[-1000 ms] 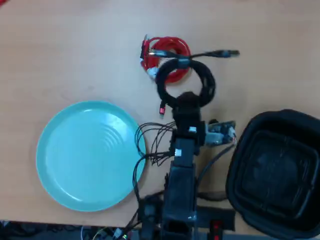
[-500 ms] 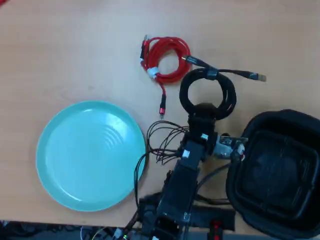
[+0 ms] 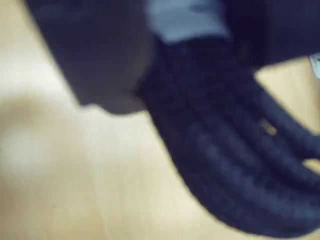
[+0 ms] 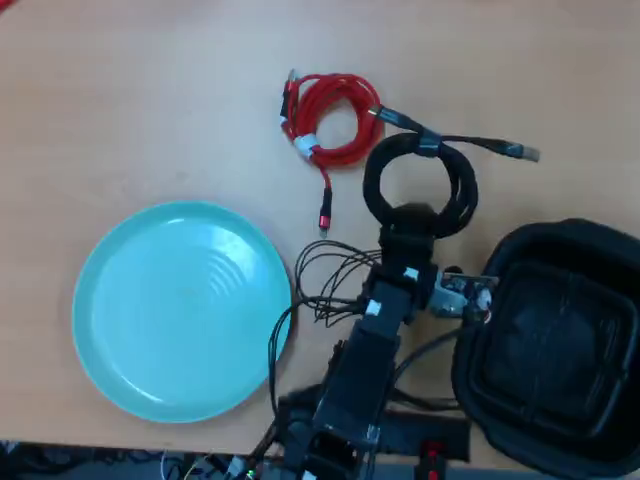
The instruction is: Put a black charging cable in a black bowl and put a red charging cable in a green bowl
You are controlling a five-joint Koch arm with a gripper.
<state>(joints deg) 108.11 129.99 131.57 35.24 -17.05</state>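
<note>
In the overhead view the black charging cable [image 4: 466, 190] hangs as a ring just left of and above the black bowl [image 4: 555, 345], its plug end pointing right. My gripper [image 4: 411, 213] is shut on the ring's near side. The blurred wrist view shows the black cable's strands [image 3: 225, 165] running from under a dark finger [image 3: 90, 55] over the wooden table. The red charging cable [image 4: 332, 118] lies coiled on the table just up and left of the black ring, its tail trailing down. The green bowl [image 4: 180, 310] sits empty at lower left.
Loose thin wires [image 4: 325, 290] loop out from the arm [image 4: 365, 380] toward the green bowl's right rim. The black bowl is cut off by the right and bottom edges of the overhead view. Wooden table [image 4: 130, 100] stretches across the upper left.
The gripper has carried the black cable ring to the right, off the red cable and toward the black bowl. In the last half second it barely shifted. The red cable stayed put.
</note>
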